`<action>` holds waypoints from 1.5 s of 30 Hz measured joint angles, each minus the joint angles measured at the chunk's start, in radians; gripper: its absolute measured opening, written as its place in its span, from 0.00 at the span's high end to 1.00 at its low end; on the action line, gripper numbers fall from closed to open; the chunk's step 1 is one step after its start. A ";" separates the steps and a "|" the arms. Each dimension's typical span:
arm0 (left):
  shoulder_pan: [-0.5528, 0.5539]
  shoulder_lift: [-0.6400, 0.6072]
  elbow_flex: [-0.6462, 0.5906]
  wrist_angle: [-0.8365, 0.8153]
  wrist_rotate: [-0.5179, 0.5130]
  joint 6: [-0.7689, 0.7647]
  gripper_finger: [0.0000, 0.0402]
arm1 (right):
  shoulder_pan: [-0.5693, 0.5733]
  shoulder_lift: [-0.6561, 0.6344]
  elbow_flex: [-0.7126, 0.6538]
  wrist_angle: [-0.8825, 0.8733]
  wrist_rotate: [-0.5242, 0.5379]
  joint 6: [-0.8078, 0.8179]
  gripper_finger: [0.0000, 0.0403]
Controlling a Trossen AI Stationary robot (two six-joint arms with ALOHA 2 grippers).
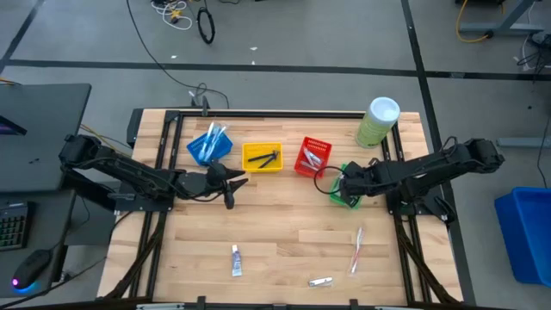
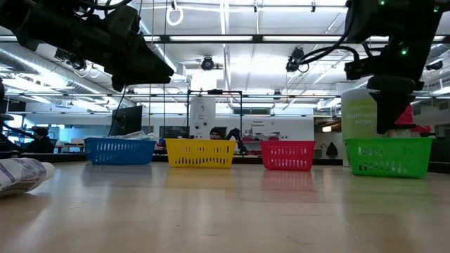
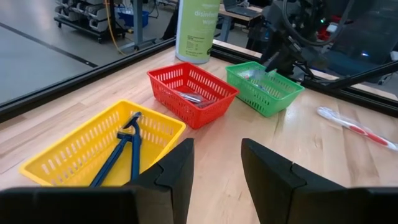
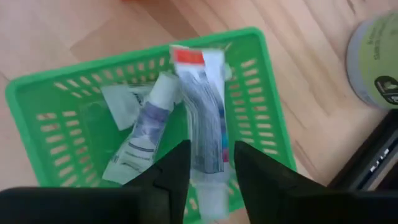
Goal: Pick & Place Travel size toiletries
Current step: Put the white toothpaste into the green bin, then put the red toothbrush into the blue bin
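Wooden surface (image 1: 275, 232), framed in black rail, grey shop floor beyond.

High view: four bins in a row at the far side — blue bin (image 1: 209, 145), yellow bin (image 1: 263, 157), red bin (image 1: 313, 157), green bin (image 1: 344, 191) — with a pale-green canister (image 1: 377, 121) at the far right corner. Loose toiletries near the front edge: white tube (image 1: 236, 259), small silver tube (image 1: 321, 281), toothbrush (image 1: 356, 249). Right end effector (image 1: 349, 184) sits directly over the green bin; left end effector (image 1: 231, 185) waits in front of the blue and yellow bins, arm stretched low across the surface.

Low view: right arm descends steeply, wrist pointing down into the green bin.

Left wrist view: left fingers (image 3: 176, 169) parted, empty; dark razors lie in the yellow bin.

Right wrist view: striped tube (image 4: 202, 121) stands between the right fingers (image 4: 175, 167), which have let it go; its far end reaches over a second tube (image 4: 144, 127) already in the bin.

Risk, as judged: the released tube's near end overhangs the bin's rim, so it may end up propped on the wall or tipping out; fingers lowered further could catch the mesh and drag the light bin.
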 joint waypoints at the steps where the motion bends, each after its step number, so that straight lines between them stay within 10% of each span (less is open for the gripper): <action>1: 0.000 0.000 0.000 0.000 -0.005 0.000 0.65 | -0.002 0.000 0.000 0.002 0.000 -0.005 0.65; 20: 0.000 0.000 0.000 0.000 -0.019 0.001 0.65 | -0.006 0.000 0.135 0.193 -0.150 -0.123 0.51; 29: 0.000 0.000 0.000 -0.001 -0.018 0.001 0.65 | 0.061 0.000 0.133 0.150 -0.669 0.256 0.56; 45: 0.000 0.000 0.000 0.000 -0.011 -0.001 0.65 | 0.380 0.001 -0.181 0.530 -0.709 1.059 0.61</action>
